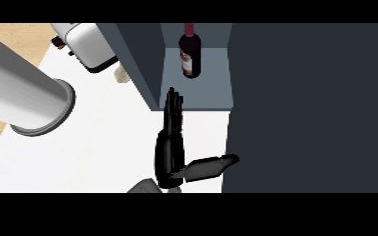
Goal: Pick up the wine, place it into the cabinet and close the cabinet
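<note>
- The wine (190, 55) lost its neck's top at the frame's upper edge.
- A pale object (121, 74), upper left, sat half hidden behind the cabinet door (140, 60), unidentifiable.
- The grey cylinder (33, 97) ran past the left edge.

One bottle (190, 50), one cabinet (211, 85), one toaster (88, 45), one hand (169, 150), one grey cylinder (29, 100), and perhaps one small beige item (122, 74) beside the toaster.

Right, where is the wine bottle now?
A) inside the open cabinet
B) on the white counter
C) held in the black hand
A: the wine bottle sits on the cabinet shelf, beyond the fingertips of the open hand.
</note>
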`<state>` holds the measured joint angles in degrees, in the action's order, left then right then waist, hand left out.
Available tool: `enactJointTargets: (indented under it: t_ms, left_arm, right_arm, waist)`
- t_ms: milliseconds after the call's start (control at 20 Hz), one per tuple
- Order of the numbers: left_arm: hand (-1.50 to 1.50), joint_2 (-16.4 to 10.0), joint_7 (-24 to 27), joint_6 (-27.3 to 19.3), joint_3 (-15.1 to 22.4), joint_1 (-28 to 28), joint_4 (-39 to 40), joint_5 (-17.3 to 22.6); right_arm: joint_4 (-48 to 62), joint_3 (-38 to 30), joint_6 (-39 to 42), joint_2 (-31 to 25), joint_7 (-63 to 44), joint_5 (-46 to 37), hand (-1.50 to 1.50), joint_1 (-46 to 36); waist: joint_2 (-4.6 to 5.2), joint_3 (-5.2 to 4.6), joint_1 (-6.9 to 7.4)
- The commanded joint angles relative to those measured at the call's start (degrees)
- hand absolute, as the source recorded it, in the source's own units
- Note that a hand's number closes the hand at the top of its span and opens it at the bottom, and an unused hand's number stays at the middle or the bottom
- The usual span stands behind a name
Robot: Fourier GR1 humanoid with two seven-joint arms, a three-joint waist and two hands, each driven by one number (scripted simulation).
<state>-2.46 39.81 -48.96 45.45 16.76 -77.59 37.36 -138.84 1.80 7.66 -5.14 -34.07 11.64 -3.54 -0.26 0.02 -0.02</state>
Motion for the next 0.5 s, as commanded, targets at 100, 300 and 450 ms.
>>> enactJointTargets:
  t_ms: [100,300,450]
  left_arm:
    - [-1.50,-3.39,-6.42,-9.63,3.74,-4.92,-15.09,-5.86]
    - [-1.50,-7.76,-5.44,-7.15,5.27,-12.68,-22.88,-7.53]
    - [-1.50,-10.29,-3.22,-2.71,6.34,-15.87,-24.48,-7.98]
  right_arm:
    - [-3.87,-1.15,1.02,-0.27,0.06,3.18,-1.50,2.48]
    - [-3.94,-3.29,2.35,-1.30,0.71,5.77,-1.50,2.31]
    - [-5.34,-0.14,2.39,-0.36,-2.62,7.63,-1.50,2.69]
  waist:
    - [0.05,0.02,0.10]
    - [0.09,0.01,0.08]
    - [0.06,-0.01,0.01]
